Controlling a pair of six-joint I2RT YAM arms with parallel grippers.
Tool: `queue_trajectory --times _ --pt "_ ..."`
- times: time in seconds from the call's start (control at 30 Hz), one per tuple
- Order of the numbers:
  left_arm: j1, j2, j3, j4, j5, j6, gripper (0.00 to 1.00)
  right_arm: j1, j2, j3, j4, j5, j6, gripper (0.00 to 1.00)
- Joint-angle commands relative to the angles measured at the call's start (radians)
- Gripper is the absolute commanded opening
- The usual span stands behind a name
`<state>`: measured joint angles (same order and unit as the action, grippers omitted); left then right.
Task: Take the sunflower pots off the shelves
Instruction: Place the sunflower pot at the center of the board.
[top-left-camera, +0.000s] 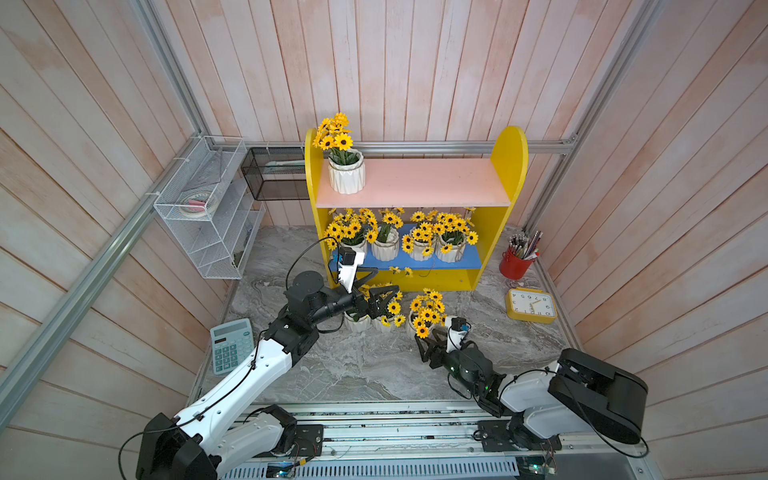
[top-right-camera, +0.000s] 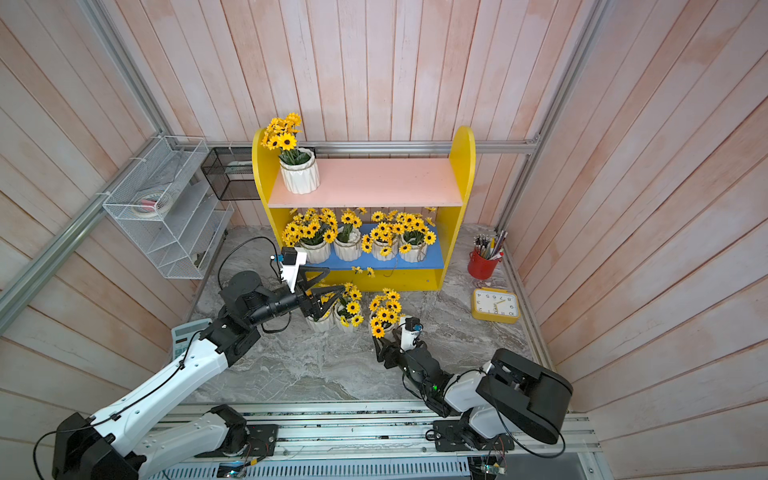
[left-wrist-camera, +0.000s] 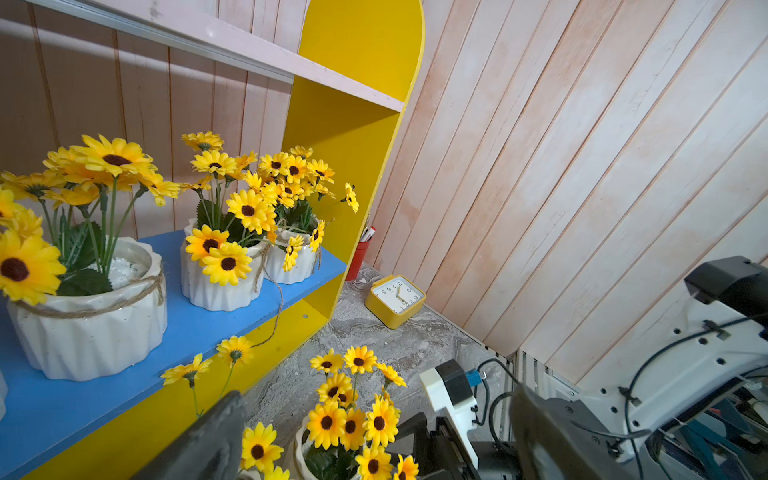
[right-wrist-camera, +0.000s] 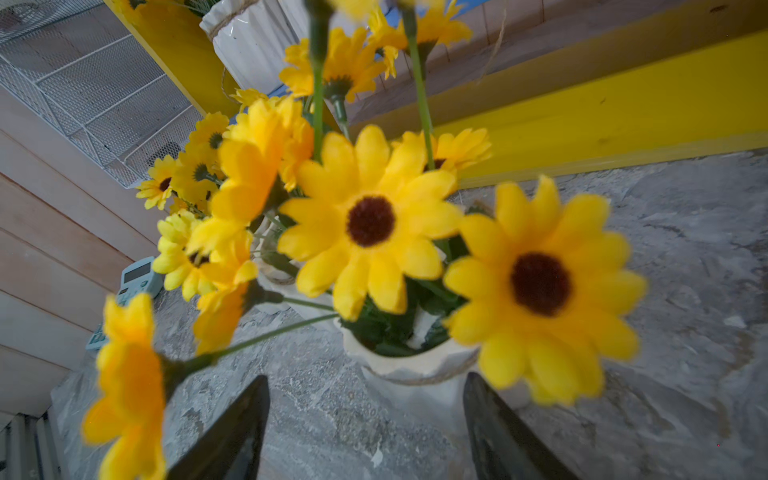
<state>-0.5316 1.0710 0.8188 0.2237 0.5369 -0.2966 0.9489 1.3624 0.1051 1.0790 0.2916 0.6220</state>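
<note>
Three down, five to go

In both top views three sunflower pots (top-left-camera: 424, 312) stand on the marble tabletop (top-left-camera: 361, 374) before the shelves (top-left-camera: 509, 166). Four crowd the blue lower board (top-left-camera: 471, 261), one the pink upper board (top-left-camera: 432, 183). The left gripper (top-left-camera: 384, 284) hangs spread over two table pots. The left wrist view shows plainly what those barely do: twine (left-wrist-camera: 279, 309) dangling off the lower board. The right wrist view shows the right gripper (right-wrist-camera: 365, 378) parted, a table pot just ahead, untouched. Next, probably: shift that pot left, toward the other two on the table.
</note>
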Motion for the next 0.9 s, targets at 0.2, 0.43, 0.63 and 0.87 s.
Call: queue_trajectory --times 0.2,0.43,0.63,0.87 --pt "-0.003 -0.016 0.011 -0.005 -0.018 0.023 1.0 -0.027 -0.124 0.052 -0.374 0.004 0.03 0.43" --pt "-0.004 -0.019 0.01 -0.014 -0.027 0.031 1.0 -0.121 -0.038 0.077 -0.322 -0.05 0.005 0.19" --pt "-0.003 -0.015 0.011 -0.018 -0.033 0.039 1.0 -0.183 0.11 0.165 -0.256 -0.186 -0.088 0.2" --pt "-0.003 -0.018 0.012 -0.027 -0.049 0.052 1.0 -0.184 0.211 0.21 -0.194 -0.24 -0.105 0.17"
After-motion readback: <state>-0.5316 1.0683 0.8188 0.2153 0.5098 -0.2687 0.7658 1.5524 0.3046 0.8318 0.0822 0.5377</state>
